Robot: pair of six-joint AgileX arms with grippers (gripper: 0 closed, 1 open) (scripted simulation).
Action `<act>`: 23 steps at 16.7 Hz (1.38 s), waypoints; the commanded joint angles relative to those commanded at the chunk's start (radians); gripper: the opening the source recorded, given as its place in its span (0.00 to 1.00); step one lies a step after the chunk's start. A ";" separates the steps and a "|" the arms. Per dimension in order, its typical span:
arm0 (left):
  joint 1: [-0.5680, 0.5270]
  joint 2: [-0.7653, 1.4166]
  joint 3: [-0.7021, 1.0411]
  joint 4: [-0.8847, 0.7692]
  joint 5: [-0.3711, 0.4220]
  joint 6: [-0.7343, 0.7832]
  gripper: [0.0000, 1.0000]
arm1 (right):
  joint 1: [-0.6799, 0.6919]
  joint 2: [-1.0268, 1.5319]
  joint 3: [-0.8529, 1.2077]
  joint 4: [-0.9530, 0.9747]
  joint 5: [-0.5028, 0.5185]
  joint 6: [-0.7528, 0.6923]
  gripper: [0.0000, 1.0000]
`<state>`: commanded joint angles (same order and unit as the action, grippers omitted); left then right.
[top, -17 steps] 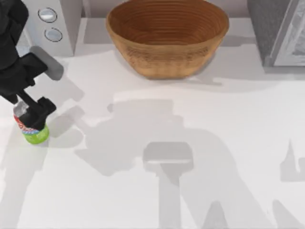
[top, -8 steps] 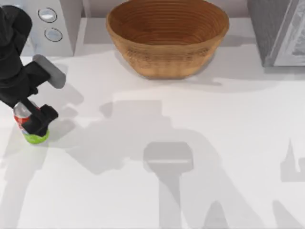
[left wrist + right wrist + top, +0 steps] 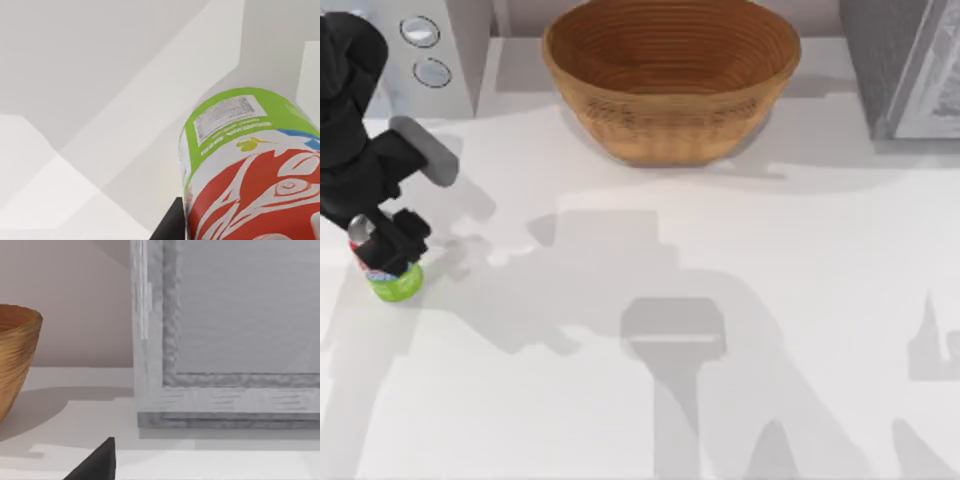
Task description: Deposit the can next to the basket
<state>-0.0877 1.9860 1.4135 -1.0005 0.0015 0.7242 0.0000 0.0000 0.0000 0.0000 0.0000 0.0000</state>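
Observation:
The can (image 3: 392, 274), red above and lime-green at its base, stands on the white table at the far left. My left gripper (image 3: 386, 246) comes down over it from behind, shut on the can around its red upper part. In the left wrist view the can (image 3: 250, 170) looms very close, with one dark finger (image 3: 172, 225) against its side. The wicker basket (image 3: 670, 80) sits at the back centre, well to the right of the can; its edge (image 3: 17, 355) also shows in the right wrist view. A dark fingertip (image 3: 97, 462) of my right gripper shows in that view.
A grey appliance (image 3: 425, 50) with two round dials stands at the back left, just behind my left arm. A grey framed box (image 3: 905, 65) occupies the back right corner and faces the right wrist camera (image 3: 225, 340). White tabletop stretches between can and basket.
The left gripper's fingers have drawn in against the can, and its shadow on the table has shifted. The can stays at nearly the same spot.

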 joint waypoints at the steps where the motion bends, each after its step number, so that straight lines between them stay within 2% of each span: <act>1: 0.000 0.000 0.000 0.000 0.000 0.000 0.17 | 0.000 0.000 0.000 0.000 0.000 0.000 1.00; 3: 0.000 0.000 0.000 0.000 0.000 0.000 0.02 | 0.000 0.000 0.000 0.000 0.000 0.000 1.00; 4: 0.000 0.000 0.000 0.000 0.000 0.000 0.00 | 0.000 0.000 0.000 0.000 0.000 0.000 1.00; 15: -0.015 -0.006 0.032 -0.013 0.007 -0.032 0.00 | 0.000 0.000 0.000 0.000 0.000 0.000 1.00; 19: -0.090 -0.002 0.211 -0.076 0.035 -0.190 0.00 | 0.000 0.000 0.000 0.000 0.000 0.000 1.00; 23: -0.215 0.043 0.457 -0.168 0.058 -0.467 0.00 | 0.000 0.000 0.000 0.000 0.000 0.000 1.00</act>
<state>-0.3022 2.0287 1.8707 -1.1689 0.0598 0.2570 0.0000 0.0000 0.0000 0.0000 0.0000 0.0000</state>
